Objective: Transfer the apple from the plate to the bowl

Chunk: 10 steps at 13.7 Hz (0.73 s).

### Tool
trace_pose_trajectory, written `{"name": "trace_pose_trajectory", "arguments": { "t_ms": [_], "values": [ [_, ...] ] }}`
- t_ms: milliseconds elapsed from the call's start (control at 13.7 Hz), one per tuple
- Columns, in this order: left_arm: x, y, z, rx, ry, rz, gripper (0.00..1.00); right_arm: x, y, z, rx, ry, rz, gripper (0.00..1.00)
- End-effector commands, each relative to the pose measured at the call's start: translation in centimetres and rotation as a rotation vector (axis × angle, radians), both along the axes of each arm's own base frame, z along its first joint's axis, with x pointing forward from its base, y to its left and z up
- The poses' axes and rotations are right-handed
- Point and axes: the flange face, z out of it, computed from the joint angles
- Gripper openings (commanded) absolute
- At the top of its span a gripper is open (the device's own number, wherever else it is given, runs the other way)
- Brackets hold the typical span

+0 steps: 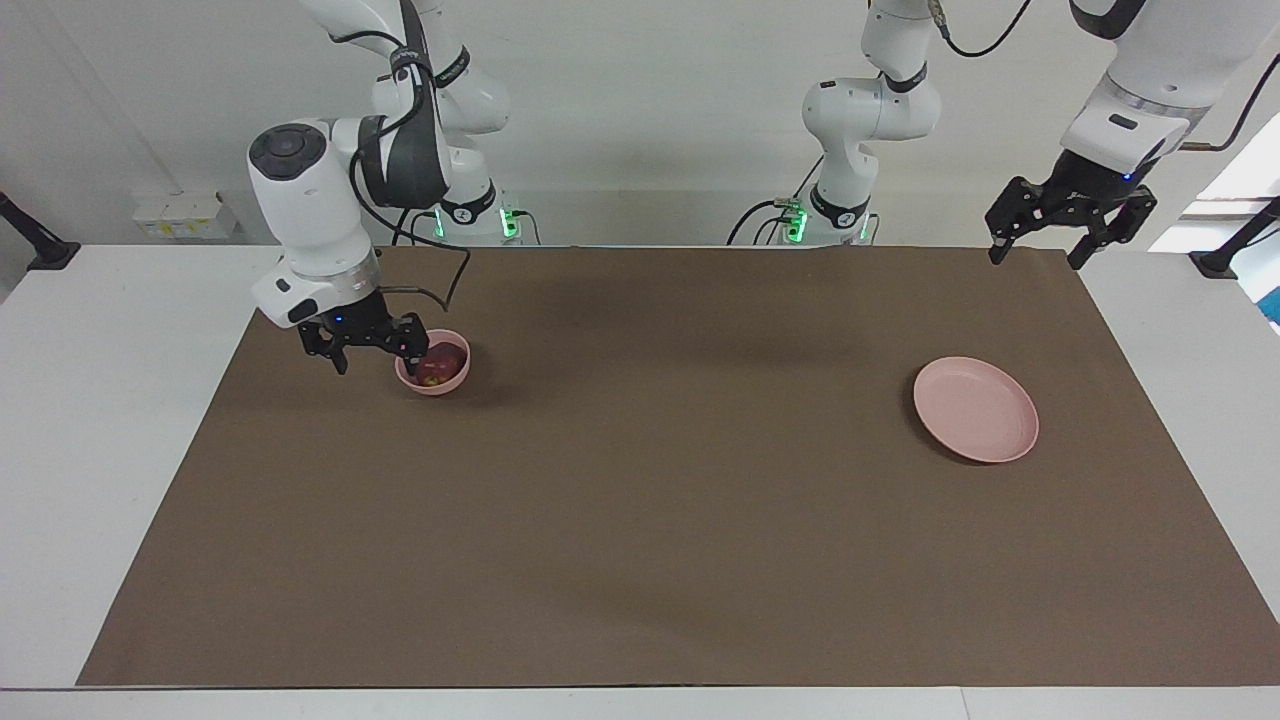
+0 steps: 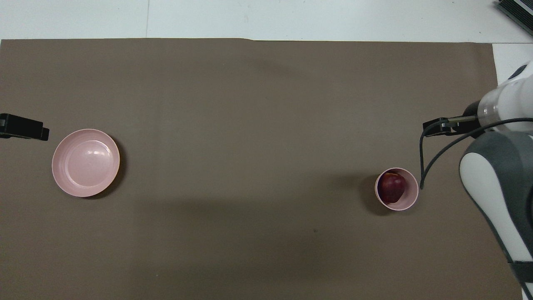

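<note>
The apple is already sitting inside the bowl, at the left of the facing view, slightly above mid-height, and at the right of the overhead view. The plate is lying bare at the right of the facing view, well apart from the bowl, on the brown mat covering the bench.

The right tool is hanging well above the bowl's height, toward the frame's left edge; one dark finger is appearing against the bowl's rim, the other is standing outside it. Its fingers are spread and pinching nothing. The left tool is waiting up in the upper right of the facing view, over the mat's top edge, fingers spread wide and empty; in the overhead view only its dark tip is showing at the left edge, beside the plate.

Judging by how things lie, the transfer looks done and the step in hand is the retreat. Doing it well probably means keeping the right tool high while swinging it away, since the fingers are already clear of the rim. A low sideways sweep could tip or slide the light bowl and roll the fruit out.
</note>
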Motion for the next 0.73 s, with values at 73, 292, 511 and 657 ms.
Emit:
{"name": "trace_pose_trajectory", "arguments": {
  "t_ms": [73, 292, 511, 657],
  "values": [
    [-0.5, 0.2, 0.4, 0.009, -0.001, -0.002, 1.0, -0.8, 0.0, 5.1, 0.06, 0.069, -0.046, 1.0],
    [-0.5, 0.3, 0.4, 0.009, -0.001, 0.0, 1.0, -1.6, 0.0, 7.5, 0.084, 0.098, -0.052, 1.0],
    [-0.4, 1.0, 0.3, 0.009, -0.002, 0.009, 1.0, -1.8, -0.1, 7.3, 0.082, 0.099, -0.052, 1.0],
    [-0.4, 0.9, 0.3, 0.008, -0.002, 0.009, 1.0, -1.6, -0.1, 7.4, 0.081, 0.086, -0.048, 1.0]
  ]
}}
